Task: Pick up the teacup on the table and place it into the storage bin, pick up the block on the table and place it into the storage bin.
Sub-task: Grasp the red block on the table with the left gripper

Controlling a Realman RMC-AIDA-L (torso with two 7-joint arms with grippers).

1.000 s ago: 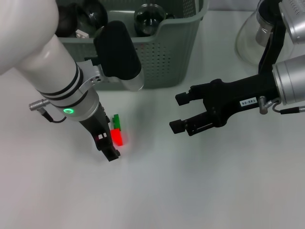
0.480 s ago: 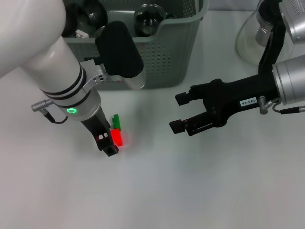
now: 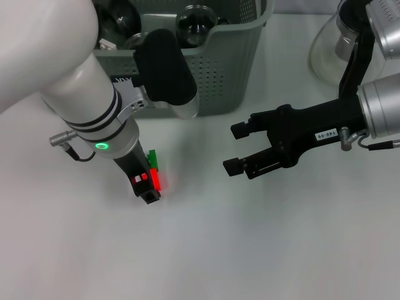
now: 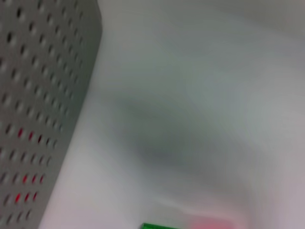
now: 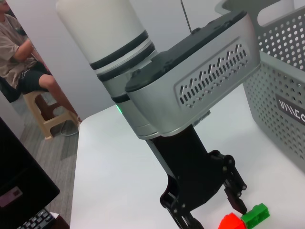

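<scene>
Left gripper point(image 3: 149, 187) down at the block point(image 3: 154, 172) on the table point(image 3: 262, 250).
Its jaws straddle the red-and-green block; grip cannot be told. Right gripper point(image 3: 236, 148) hovers apart, jaws open, empty.

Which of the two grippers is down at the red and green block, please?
The left gripper, right at the block; the right gripper hovers open, well apart.

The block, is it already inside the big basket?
No, the red and green block lies on the white table in front of the storage bin, beside the left gripper.
</scene>
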